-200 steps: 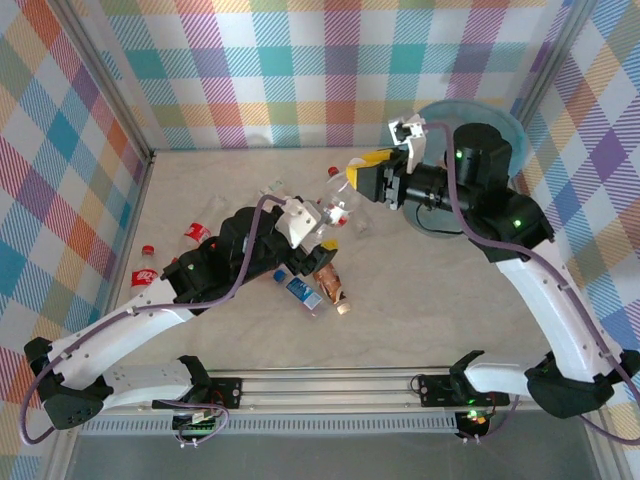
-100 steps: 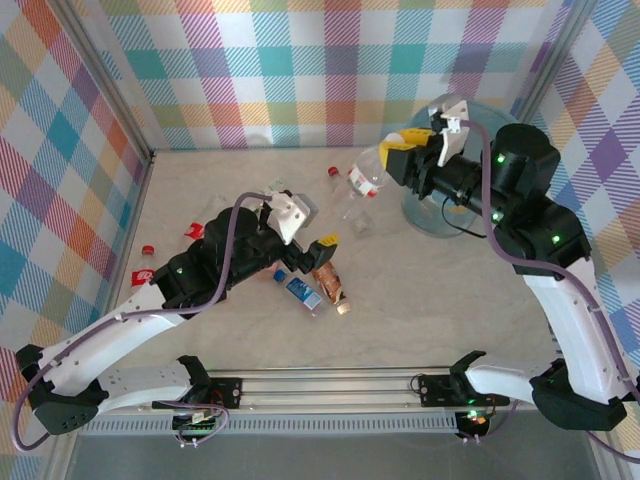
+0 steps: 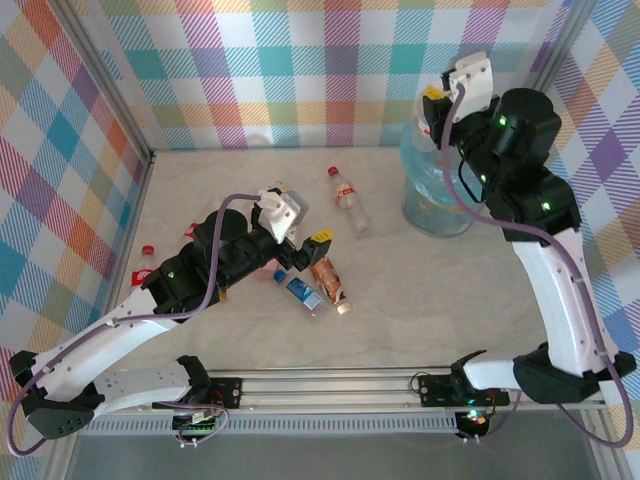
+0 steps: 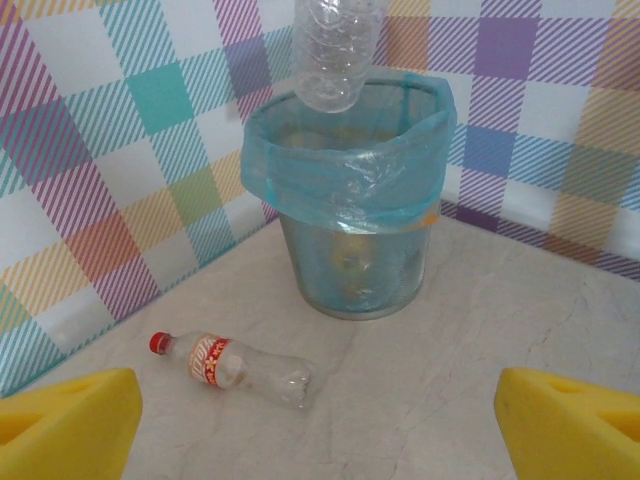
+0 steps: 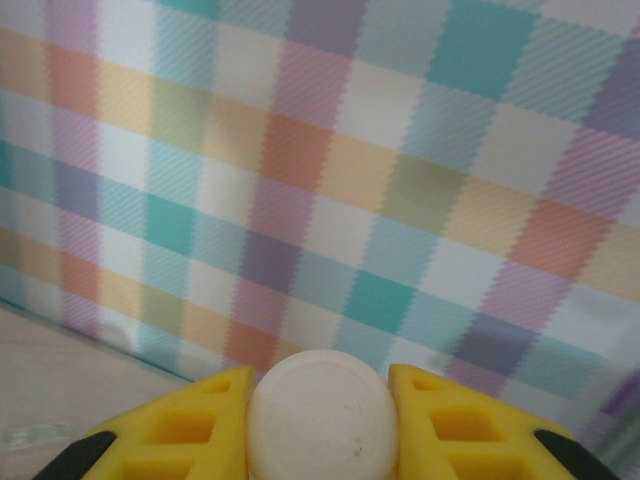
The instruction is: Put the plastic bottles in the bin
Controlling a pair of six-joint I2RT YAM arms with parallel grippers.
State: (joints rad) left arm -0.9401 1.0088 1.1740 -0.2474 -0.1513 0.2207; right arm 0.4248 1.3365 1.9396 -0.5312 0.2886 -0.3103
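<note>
Red-capped bottle (image 3: 143, 268) lay at the desk's (image 3: 430, 290) left edge, left hand (image 3: 318, 238) stood spread and empty beside a cluster of bottles (image 3: 312, 285), another bottle (image 3: 348, 198) lay near the bin (image 3: 425, 207), right hand (image 3: 436, 100) pinched a white-capped bottle (image 4: 335, 50), which hung above the bin's mouth.

The top edge cuts off the hanging bottle (image 4: 330, 50).

No lettering can be read anywhere. The red-capped bottle (image 4: 232, 365) lying on the tabletop (image 4: 450, 330) carries a red and white label, but its print is too blurred to make out. From above, the blue-labelled bottle (image 3: 301, 291), the copper-labelled bottle (image 3: 328, 279) and the red-labelled bottle (image 3: 143, 270) show colour only. The white-capped bottle (image 5: 322, 415) has no legible mark on its cap.
</note>
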